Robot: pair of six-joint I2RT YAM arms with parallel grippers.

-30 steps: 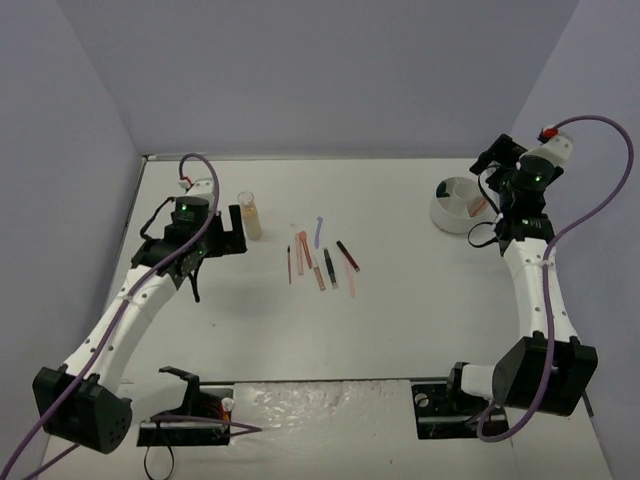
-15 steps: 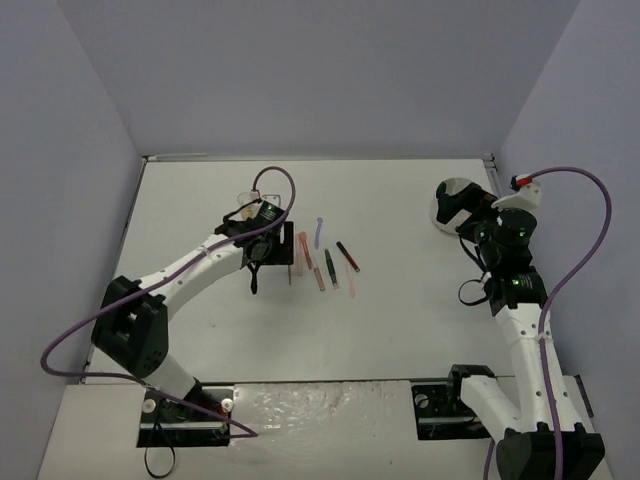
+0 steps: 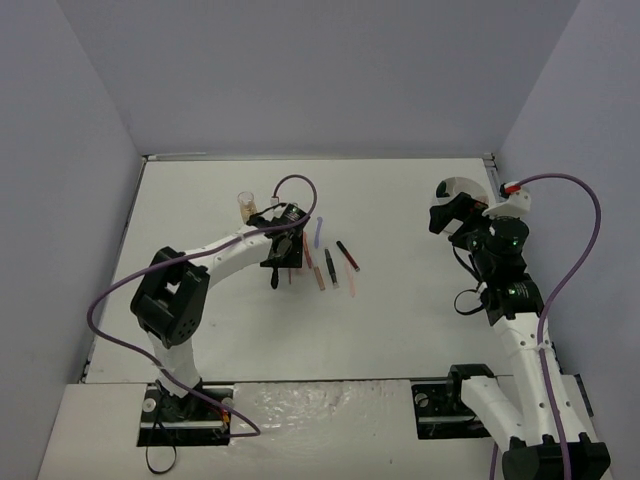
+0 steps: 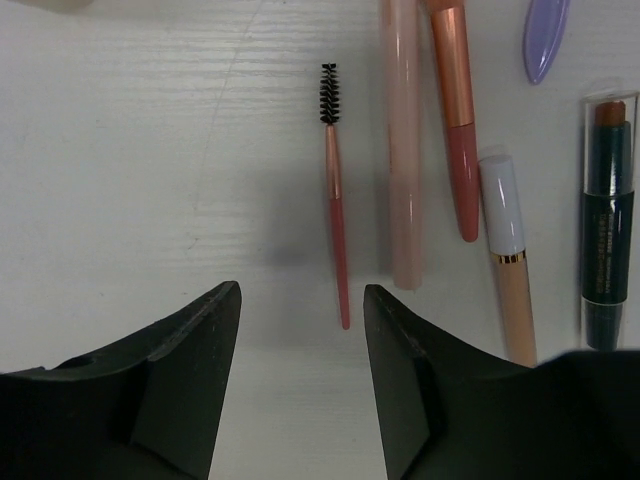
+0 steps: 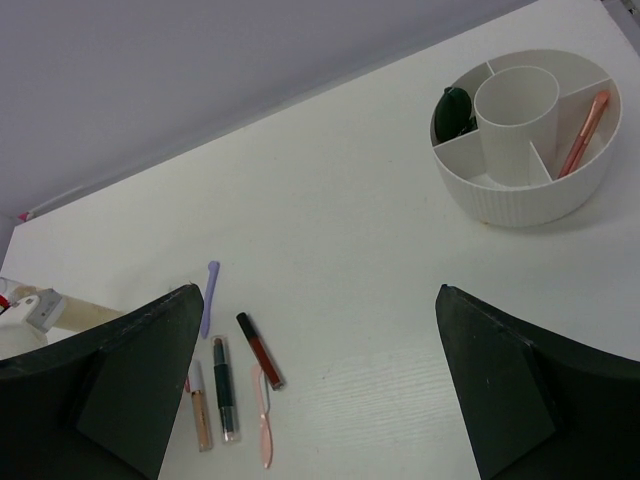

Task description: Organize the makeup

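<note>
Left gripper (image 4: 300, 300), jaws apart, is hovering above a thin brush (image 4: 335, 200), leftmost of six sticks (image 4: 404, 150) lying side by side; the lilac one (image 4: 545, 40) is running off the top edge. Right gripper (image 5: 320, 295), spread wide, is hanging near the bowl (image 5: 525, 195), which is holding one pink stick (image 5: 583, 135) and dark discs (image 5: 455, 110), count unclear.

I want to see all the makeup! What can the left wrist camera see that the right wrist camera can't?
Only the left wrist view shows the thin red brush with black bristles. Only the right wrist view shows the white bowl, holding a pink stick and a dark green disc. Both show the lilac stick, the dark green stick and the beige tube.
</note>
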